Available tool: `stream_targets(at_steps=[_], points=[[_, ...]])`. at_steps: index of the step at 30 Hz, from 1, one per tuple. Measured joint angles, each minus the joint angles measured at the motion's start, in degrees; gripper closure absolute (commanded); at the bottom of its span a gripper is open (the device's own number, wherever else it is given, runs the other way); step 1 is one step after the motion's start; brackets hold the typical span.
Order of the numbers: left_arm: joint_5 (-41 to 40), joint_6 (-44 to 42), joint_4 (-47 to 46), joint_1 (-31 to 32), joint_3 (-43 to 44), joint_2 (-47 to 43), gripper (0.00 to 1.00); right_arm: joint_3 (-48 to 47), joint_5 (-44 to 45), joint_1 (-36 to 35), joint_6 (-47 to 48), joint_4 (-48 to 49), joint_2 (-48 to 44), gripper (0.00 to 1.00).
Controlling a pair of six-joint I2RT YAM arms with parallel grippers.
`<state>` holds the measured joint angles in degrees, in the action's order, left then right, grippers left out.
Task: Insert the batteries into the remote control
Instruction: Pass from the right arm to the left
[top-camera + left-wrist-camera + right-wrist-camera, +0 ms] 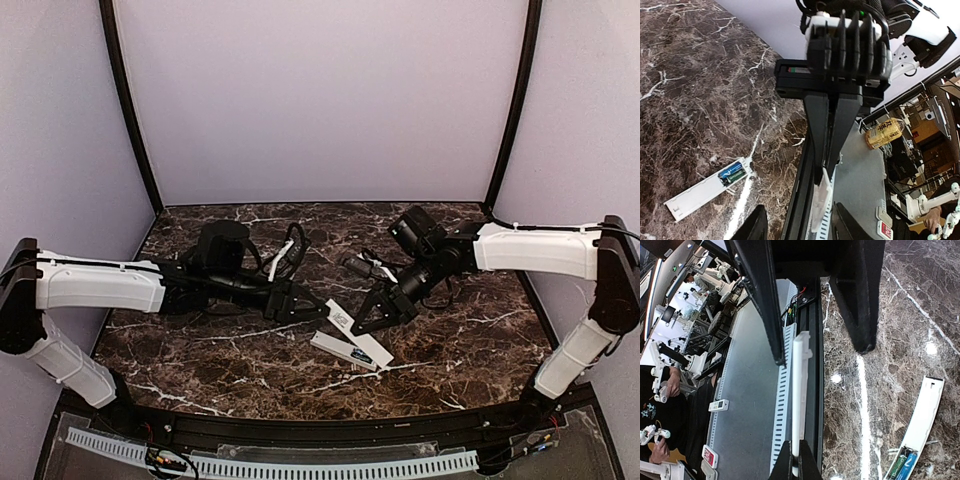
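The remote control (332,347) lies flat on the marble near the table's front, battery bay open. It also shows in the left wrist view (695,198) and the right wrist view (926,412). Two batteries (732,172), one blue and one green, sit side by side in the bay (902,465). My right gripper (795,447) is shut on the edge of a thin white cover plate (799,385) held above the table (341,319). My left gripper (800,215) is open, its fingers standing on either side of the plate's far end (823,200), not touching it.
The black front rail (330,430) and a white slotted cable duct (300,466) run along the near edge. Lavender walls close the back and sides. The two grippers (310,308) (370,320) nearly meet just behind the remote.
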<state>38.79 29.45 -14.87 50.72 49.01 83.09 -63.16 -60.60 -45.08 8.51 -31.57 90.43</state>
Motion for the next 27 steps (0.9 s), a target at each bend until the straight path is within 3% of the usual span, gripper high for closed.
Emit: stream_targets(at_steps=[9,13,14,18,19,21,25,27], points=[[6.9,3.8,-8.3,0.0,-2.6,0.7,0.75,-1.8,-3.6,-0.1,1.5,-1.6,1.2,1.00],[7.6,5.1,-11.3,0.0,-2.9,0.9,0.89,-1.9,-5.1,-0.3,1.9,-2.0,1.5,0.98],[7.7,5.6,-12.1,0.0,-3.1,0.9,0.95,-1.9,-5.4,-0.3,1.9,-2.1,1.6,0.88],[7.9,7.3,-15.3,0.0,-4.0,1.5,0.99,-2.0,-5.4,-0.4,1.8,-2.5,1.6,0.18],[7.8,7.8,-15.9,0.0,-4.3,1.6,1.00,-2.1,-4.9,-0.4,1.7,-2.5,1.6,0.10],[6.9,8.9,-17.3,0.0,-5.3,1.8,1.00,-2.2,-2.1,-0.3,0.9,-2.2,1.3,0.02],[4.0,11.6,-19.9,0.0,-7.6,1.8,1.00,-2.2,8.7,0.0,-1.6,-1.0,-0.8,0.01],[2.3,13.3,-21.4,0.0,-8.5,2.2,1.00,-2.1,18.2,0.0,-2.7,0.1,-3.7,0.01]])
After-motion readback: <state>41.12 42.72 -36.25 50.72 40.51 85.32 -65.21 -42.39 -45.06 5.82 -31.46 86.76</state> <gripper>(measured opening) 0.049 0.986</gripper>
